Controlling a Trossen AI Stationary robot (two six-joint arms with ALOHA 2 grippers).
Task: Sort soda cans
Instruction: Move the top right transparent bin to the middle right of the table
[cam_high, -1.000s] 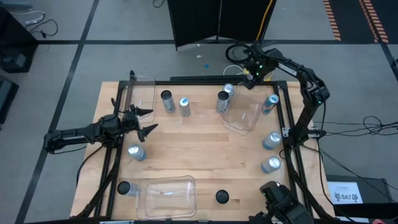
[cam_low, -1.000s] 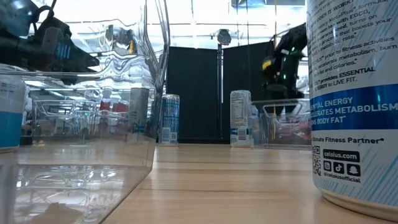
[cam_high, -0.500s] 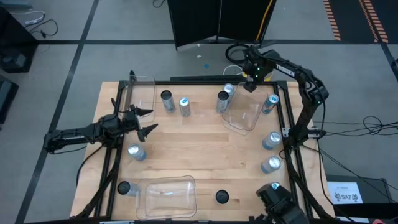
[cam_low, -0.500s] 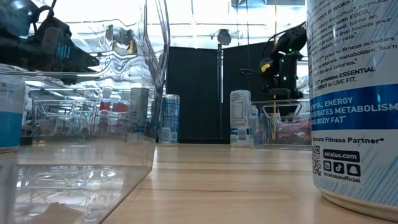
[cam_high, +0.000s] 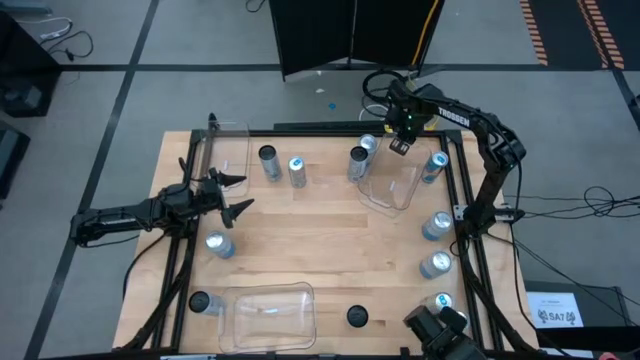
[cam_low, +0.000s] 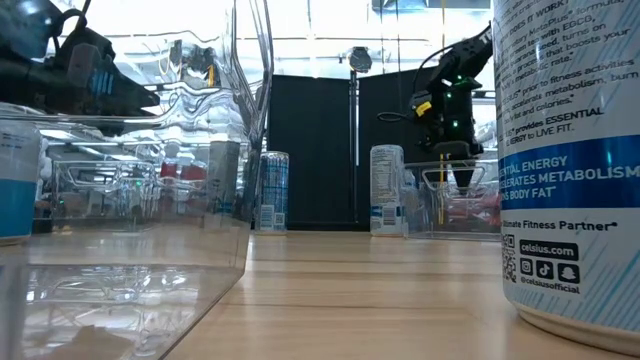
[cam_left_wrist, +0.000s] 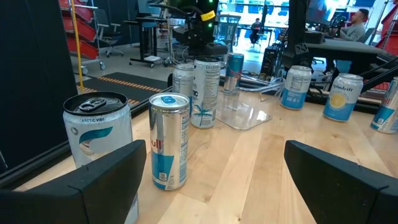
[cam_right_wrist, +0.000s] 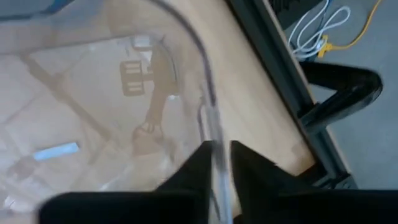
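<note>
Several soda cans stand upright on the wooden table: a dark-topped can (cam_high: 267, 158), a blue-topped can (cam_high: 297, 170) and two cans (cam_high: 358, 160) at the far side. More cans (cam_high: 436, 225) line the right edge. My right gripper (cam_high: 400, 143) points down at the far wall of a clear tray (cam_high: 390, 190) and is shut on it. My left gripper (cam_high: 235, 195) waits open and level at the left. In its wrist view, the dark-topped can (cam_left_wrist: 98, 127) and the blue-topped can (cam_left_wrist: 169, 140) stand ahead of it. My right gripper pinches the clear tray's thin upper rim (cam_right_wrist: 211, 127) on its far wall, near a rounded corner. One finger (cam_right_wrist: 200, 163) is inside the tray and the other finger (cam_right_wrist: 249, 168) outside. The fingers come from above, pointing down. The tray rests on the table.
Another clear tray (cam_high: 270, 312) lies at the near edge and a third (cam_high: 228, 150) at the far left corner. Cans stand at the left (cam_high: 218, 243), near left (cam_high: 200, 302) and near middle (cam_high: 357, 316). Bare wood lies in the table's middle.
My right gripper has moved slightly toward the near edge, onto the clear tray's far wall. It has shut on the rim there. The tray and the cans have stayed in place.
</note>
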